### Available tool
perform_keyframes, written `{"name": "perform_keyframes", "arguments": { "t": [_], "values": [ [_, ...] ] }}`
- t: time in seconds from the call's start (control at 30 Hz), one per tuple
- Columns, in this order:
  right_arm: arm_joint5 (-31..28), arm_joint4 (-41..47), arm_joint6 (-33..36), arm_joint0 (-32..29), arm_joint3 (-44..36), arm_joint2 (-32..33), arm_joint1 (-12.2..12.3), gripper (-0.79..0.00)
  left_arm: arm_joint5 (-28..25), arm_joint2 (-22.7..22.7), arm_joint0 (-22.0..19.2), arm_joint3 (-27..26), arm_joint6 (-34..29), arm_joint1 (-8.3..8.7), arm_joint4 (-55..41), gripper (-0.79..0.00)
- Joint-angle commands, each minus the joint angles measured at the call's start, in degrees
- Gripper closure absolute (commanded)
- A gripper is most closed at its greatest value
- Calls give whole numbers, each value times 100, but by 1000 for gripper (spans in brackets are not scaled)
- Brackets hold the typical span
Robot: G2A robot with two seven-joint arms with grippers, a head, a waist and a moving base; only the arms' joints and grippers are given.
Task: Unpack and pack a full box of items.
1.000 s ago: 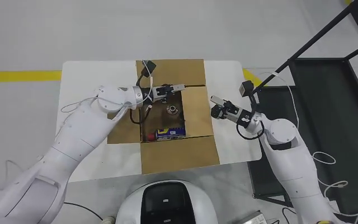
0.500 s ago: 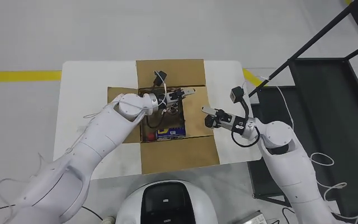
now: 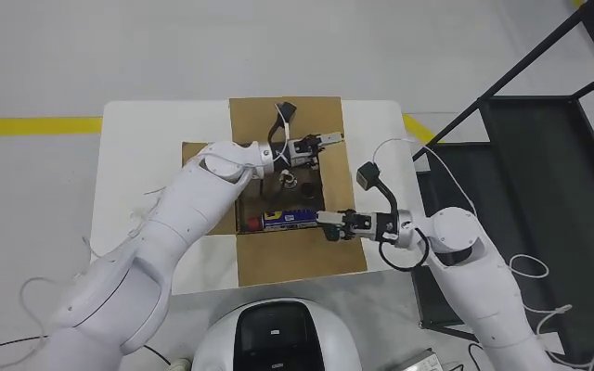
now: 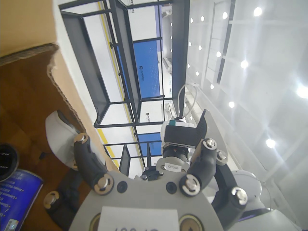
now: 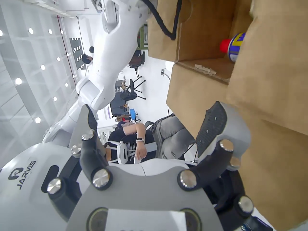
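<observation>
Both arms have closed in on the open cardboard box (image 3: 278, 116) over the past second: the left gripper (image 3: 320, 141) has swung across the opening to the far end of the flap on the robot's right (image 3: 342, 181), and the right gripper (image 3: 325, 220) has come in from the table (image 3: 148, 148) to that flap's near end. Seen from above, the box sits mid-table with its flaps spread and a blue spray can (image 3: 283, 220) with a red cap lying inside along the near wall. From the left wrist, the left gripper (image 4: 131, 123) has its fingers spread wide and holds nothing; the flap's corrugated edge (image 4: 69, 104) runs up between them, with one pale fingertip (image 4: 56, 126) against the brown inner side, and part of the can's blue label (image 4: 19, 191) lies below a dark round item (image 4: 6, 159). From the right wrist, the right gripper (image 5: 149, 116) is likewise spread and empty, one ribbed pad (image 5: 211, 126) just beside the outer cardboard, with the can's red cap (image 5: 226, 45) visible past the box wall (image 5: 204, 13).
</observation>
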Motion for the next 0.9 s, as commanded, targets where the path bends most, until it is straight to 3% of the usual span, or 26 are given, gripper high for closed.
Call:
{"name": "perform_keyframes", "arguments": {
  "t": [0.0, 0.17, 0.3, 0.47, 0.67, 0.87],
  "values": [
    [22, -8, 91, -10, -10, -44, 8, -785, -31, -9, -66, 54, -98, -57, 7, -785],
    [26, -14, 79, -26, 89, -129, 21, -785, -150, -89, -171, 170, -518, -231, -270, -785],
    [-129, -137, -496, -133, 132, -10, 26, -785, -368, -178, -233, 368, -776, -340, -413, -785],
    [-405, 57, -833, -460, 14, 330, 51, -785, -700, -345, -301, 611, -832, -332, -347, -785],
    [-1121, 756, -1620, -1041, -127, 830, 29, -785, -985, -729, -317, 545, -854, -91, -145, -785],
    [-1266, 934, -2148, -1160, 55, 1042, 10, -785, -991, -1289, 43, -248, -838, 369, 298, -785]
  ]
}}
